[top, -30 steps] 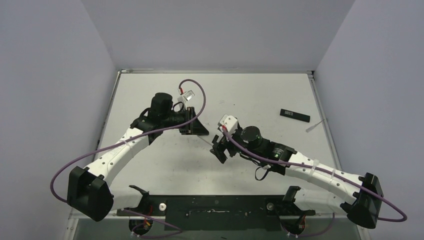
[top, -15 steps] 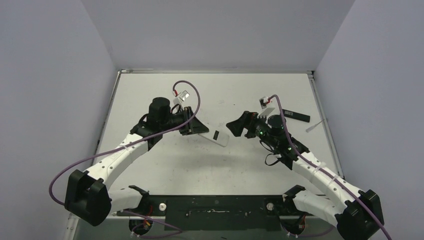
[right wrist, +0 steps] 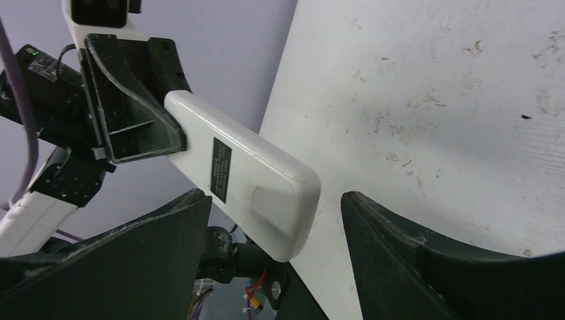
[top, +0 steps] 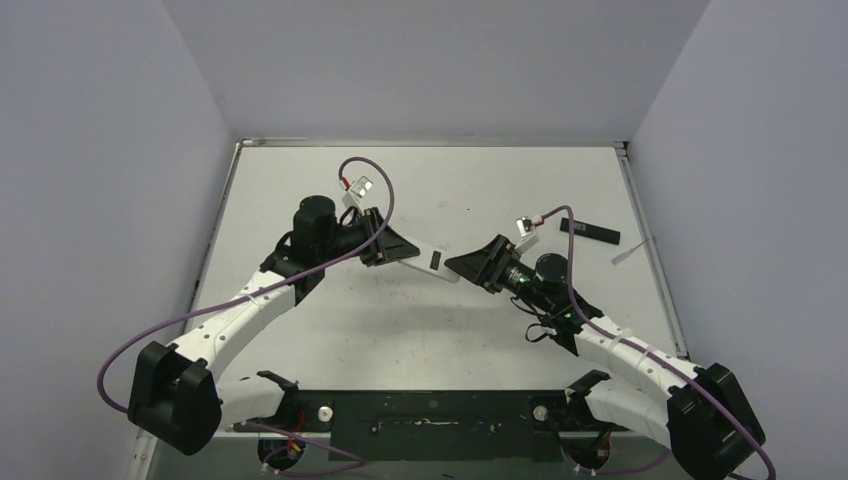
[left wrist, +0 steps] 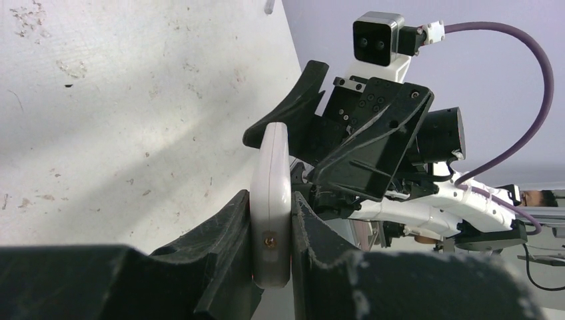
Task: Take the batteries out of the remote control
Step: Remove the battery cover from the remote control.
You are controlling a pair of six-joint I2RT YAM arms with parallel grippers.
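the white remote (top: 432, 262) hangs over the table (top: 520, 200) at the centre of the top view, pinched by its broad faces at 1 end in the left gripper (top: 398, 250). the right gripper (top: 458, 265) stands wide, its 2 fingers flanking the free end, with a clear gap on at least 1 side. no batteries show, and the back cover (right wrist: 270, 203) looks shut. the shell is probably light, stiff, slick plastic, so the best place to press is that cover's recessed patch, lower middle of the right wrist view.
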